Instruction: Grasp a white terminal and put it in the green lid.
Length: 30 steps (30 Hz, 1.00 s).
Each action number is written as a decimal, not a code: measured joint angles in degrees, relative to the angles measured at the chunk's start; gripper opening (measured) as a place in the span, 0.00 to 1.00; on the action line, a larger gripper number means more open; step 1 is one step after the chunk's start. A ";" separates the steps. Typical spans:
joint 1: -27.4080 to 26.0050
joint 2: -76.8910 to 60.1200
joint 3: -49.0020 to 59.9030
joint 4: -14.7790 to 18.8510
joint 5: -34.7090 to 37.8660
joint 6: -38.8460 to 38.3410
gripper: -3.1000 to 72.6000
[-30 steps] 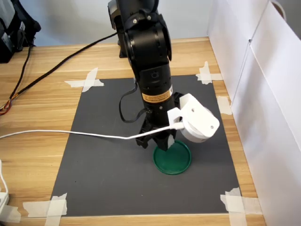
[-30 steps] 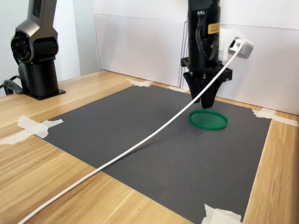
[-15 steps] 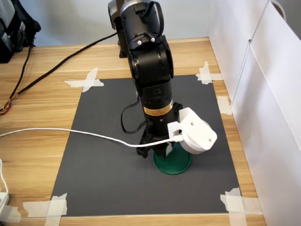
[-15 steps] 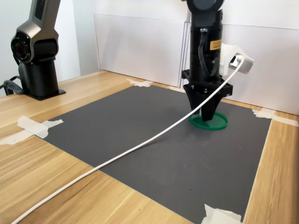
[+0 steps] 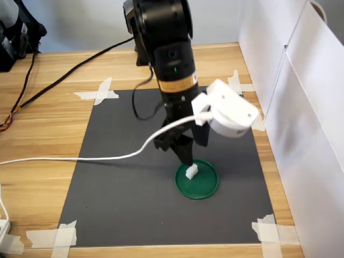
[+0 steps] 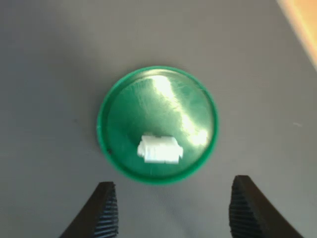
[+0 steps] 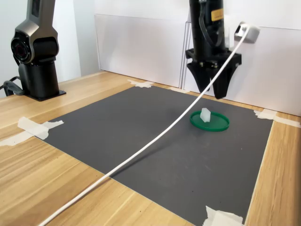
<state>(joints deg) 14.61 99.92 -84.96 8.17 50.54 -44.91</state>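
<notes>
The white terminal lies inside the green lid, which rests flat on the dark mat. My gripper hangs above the lid, open, with nothing between its fingers. In the wrist view the two ridged black fingertips stand apart, clear of the lid's rim. The gripper touches neither the terminal nor the lid.
A dark grey mat is taped onto the wooden table. A white cable runs from the wrist camera across the mat. White panels stand along the first exterior view's right. A second robot base stands at the second exterior view's left.
The gripper was down at the lid, then opened and rose. The white terminal now lies released in the lid.
</notes>
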 joint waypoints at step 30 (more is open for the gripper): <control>-5.22 -88.61 64.59 12.18 -26.83 32.51 0.01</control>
<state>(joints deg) 9.40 11.32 -20.37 20.35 23.71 -12.40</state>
